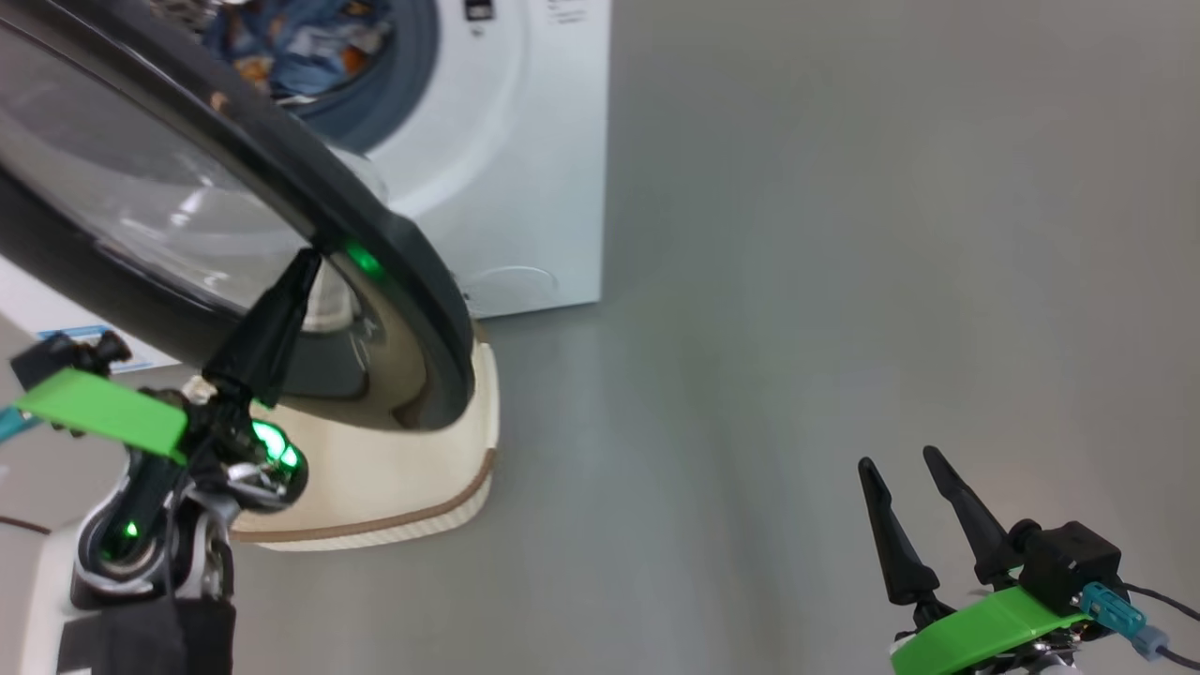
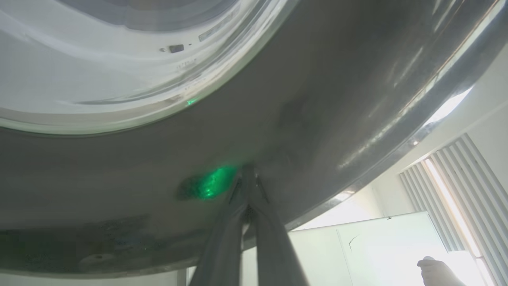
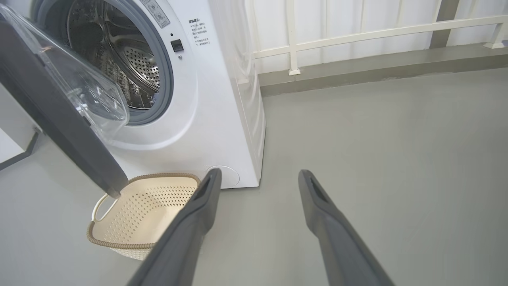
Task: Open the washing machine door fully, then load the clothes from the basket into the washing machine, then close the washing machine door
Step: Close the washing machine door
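Here the left gripper (image 1: 305,267) is seen closed tight, tips set against the black rim of the partly open washing machine door (image 1: 281,155) at the near left. The clothes (image 1: 300,47) are seen inside the washing machine (image 1: 525,141), at the far left. The basket (image 3: 119,244) is set on the floor (image 1: 797,281) below the door. The right gripper (image 1: 895,457) is held spread apart at the near right.
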Robot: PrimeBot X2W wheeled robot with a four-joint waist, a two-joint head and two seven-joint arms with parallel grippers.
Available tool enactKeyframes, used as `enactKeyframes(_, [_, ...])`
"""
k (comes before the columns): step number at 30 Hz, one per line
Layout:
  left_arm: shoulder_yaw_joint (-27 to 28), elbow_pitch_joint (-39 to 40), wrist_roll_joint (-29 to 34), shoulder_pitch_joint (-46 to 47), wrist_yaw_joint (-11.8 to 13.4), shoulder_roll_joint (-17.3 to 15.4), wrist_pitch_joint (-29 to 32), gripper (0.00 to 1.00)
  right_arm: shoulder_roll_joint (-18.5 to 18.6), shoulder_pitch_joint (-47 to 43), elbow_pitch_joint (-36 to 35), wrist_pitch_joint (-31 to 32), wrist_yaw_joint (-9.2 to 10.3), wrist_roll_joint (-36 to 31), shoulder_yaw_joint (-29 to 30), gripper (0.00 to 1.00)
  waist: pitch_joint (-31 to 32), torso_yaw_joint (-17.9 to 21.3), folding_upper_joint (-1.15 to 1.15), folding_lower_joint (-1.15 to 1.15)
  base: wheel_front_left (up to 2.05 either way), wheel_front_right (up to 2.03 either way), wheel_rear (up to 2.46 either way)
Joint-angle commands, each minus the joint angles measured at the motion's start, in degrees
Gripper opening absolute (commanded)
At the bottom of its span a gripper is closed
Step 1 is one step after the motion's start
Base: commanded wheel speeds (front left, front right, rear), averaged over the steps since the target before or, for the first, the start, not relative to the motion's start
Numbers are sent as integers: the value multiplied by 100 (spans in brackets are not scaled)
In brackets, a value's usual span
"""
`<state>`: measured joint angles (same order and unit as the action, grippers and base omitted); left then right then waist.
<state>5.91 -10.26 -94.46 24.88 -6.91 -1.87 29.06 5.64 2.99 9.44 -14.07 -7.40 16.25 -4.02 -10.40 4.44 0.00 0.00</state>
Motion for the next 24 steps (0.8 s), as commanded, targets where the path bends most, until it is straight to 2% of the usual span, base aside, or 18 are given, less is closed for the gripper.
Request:
enactKeyframes(1, [108, 102, 99, 266, -57, -102, -17, 0, 5, 162, -113, -72, -9, 17, -139, 100, -189, 216, 0, 0, 0, 0, 0])
enactKeyframes(12, [299, -150, 354, 655, -58, -124, -340, 0, -51, 275, -86, -90, -9, 37, -92, 100, -421, 434, 0, 0, 0, 0, 0])
enactKeyframes(24, [334, -32, 445, 381, -58, -118, -473, 0, -88, 239, -86, -92, -9, 10, -59, 100, -144, 141, 0, 0, 0, 0, 0])
